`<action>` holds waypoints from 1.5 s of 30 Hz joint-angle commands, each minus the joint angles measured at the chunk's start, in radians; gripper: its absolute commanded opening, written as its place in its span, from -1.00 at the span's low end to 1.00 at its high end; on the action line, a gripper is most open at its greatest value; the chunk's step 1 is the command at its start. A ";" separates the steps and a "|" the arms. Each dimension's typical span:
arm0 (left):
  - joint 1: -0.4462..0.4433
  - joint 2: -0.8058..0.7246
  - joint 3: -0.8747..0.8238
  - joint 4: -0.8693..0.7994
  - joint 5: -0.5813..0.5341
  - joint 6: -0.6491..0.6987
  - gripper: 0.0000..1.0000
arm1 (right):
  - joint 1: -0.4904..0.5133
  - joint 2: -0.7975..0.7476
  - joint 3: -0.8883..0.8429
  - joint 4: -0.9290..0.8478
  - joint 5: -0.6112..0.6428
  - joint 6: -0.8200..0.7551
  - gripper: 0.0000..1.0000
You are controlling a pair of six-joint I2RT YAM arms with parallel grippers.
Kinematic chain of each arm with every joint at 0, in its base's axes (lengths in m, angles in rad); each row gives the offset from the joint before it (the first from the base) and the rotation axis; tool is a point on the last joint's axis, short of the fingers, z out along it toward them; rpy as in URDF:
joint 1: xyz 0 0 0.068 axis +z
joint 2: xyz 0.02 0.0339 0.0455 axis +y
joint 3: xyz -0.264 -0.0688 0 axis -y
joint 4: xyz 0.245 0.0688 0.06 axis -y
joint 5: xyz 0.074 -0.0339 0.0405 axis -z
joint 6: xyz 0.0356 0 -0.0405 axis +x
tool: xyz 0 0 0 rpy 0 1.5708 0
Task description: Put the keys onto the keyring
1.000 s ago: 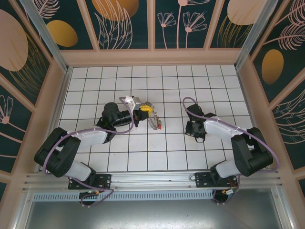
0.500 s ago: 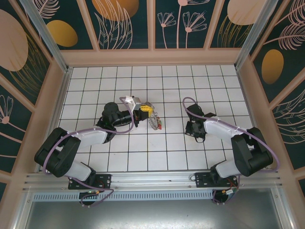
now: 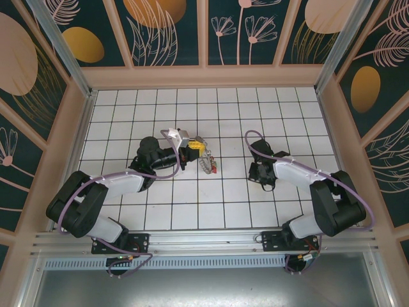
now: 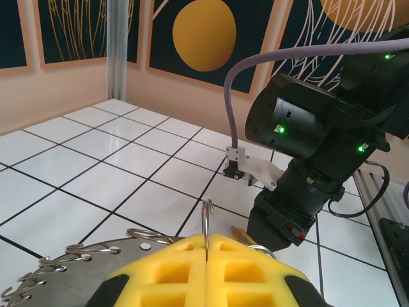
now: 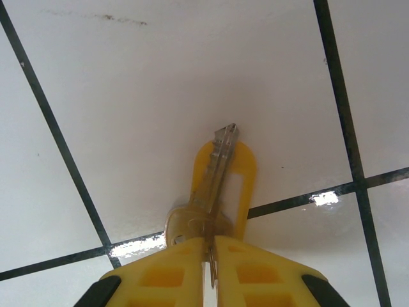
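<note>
In the left wrist view my left gripper (image 4: 206, 246) is shut on a thin upright wire loop of the keyring (image 4: 70, 262), a grey metal hoop fringed with small loops, low at the left. A brass key tip (image 4: 240, 234) peeks past the yellow fingers. From above, the left gripper (image 3: 195, 146) holds the keyring (image 3: 206, 164) near the floor's middle. My right gripper (image 5: 209, 246) is part open around a brass key (image 5: 214, 176), which has a yellow tag (image 5: 244, 185) behind it, just over the white tiles. In the top view the right gripper (image 3: 265, 181) points down, right of the keyring.
White tiled floor (image 3: 160, 211) with dark grout lines, enclosed by peach-framed patterned walls (image 3: 204, 32). In the left wrist view the right arm's black body (image 4: 307, 128) and its purple cable (image 4: 255, 57) stand close ahead.
</note>
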 commanded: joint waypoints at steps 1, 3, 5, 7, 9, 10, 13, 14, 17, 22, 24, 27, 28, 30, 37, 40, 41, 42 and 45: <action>-0.005 -0.006 0.028 0.037 0.019 0.017 -1.00 | 0.006 0.016 0.005 -0.017 -0.008 -0.012 -0.74; -0.006 -0.005 0.027 0.037 0.020 0.017 -1.00 | 0.006 0.014 0.005 -0.017 -0.007 -0.012 -0.74; -0.005 -0.006 0.027 0.037 0.018 0.017 -1.00 | 0.006 0.013 0.006 -0.019 -0.007 -0.012 -0.75; -0.006 -0.004 0.029 0.037 0.019 0.017 -1.00 | 0.006 0.016 0.004 -0.020 -0.010 -0.010 -0.73; -0.005 -0.004 0.030 0.036 0.021 0.017 -1.00 | 0.007 0.017 0.003 -0.023 -0.013 -0.008 -0.71; -0.005 -0.003 0.028 0.037 0.020 0.017 -1.00 | 0.007 0.016 0.002 -0.025 -0.013 -0.008 -0.71; -0.005 -0.001 0.028 0.039 0.021 0.017 -1.00 | 0.007 0.016 0.001 -0.028 -0.017 -0.007 -0.71; -0.005 -0.001 0.028 0.039 0.022 0.015 -1.00 | 0.006 0.015 0.003 -0.031 -0.016 -0.007 -0.71; -0.005 -0.001 0.028 0.038 0.020 0.015 -1.00 | 0.006 0.013 0.003 -0.031 -0.007 -0.007 -0.75; -0.005 0.001 0.028 0.038 0.020 0.016 -1.00 | 0.006 0.006 0.010 -0.031 -0.002 -0.007 -0.80; -0.005 0.002 0.028 0.039 0.021 0.017 -1.00 | 0.007 -0.001 0.014 -0.035 0.005 -0.006 -0.82; -0.005 0.003 0.030 0.040 0.021 0.015 -1.00 | 0.007 -0.037 0.018 -0.028 0.003 -0.014 -0.87; -0.005 0.002 0.030 0.042 0.019 0.016 -1.00 | 0.007 -0.060 0.019 -0.019 0.001 -0.019 -0.89; -0.005 0.002 0.030 0.040 0.018 0.018 -1.00 | 0.007 -0.120 0.014 0.017 -0.023 -0.044 -0.92; -0.005 -0.001 0.032 0.043 0.014 0.017 -1.00 | 0.006 -0.385 -0.057 0.244 -0.193 -0.228 -0.99; -0.005 -0.003 0.034 0.043 0.015 0.017 -1.00 | 0.006 -0.493 -0.107 0.336 -0.255 -0.356 -1.00; -0.005 -0.002 0.034 0.043 0.015 0.017 -1.00 | 0.007 -0.526 -0.123 0.364 -0.265 -0.393 -1.00; -0.005 -0.002 0.036 0.042 0.015 0.017 -1.00 | 0.005 -0.550 -0.138 0.390 -0.284 -0.428 -1.00; -0.005 0.001 0.044 0.040 0.021 0.017 -1.00 | 0.005 -0.613 -0.178 0.467 -0.375 -0.540 -1.00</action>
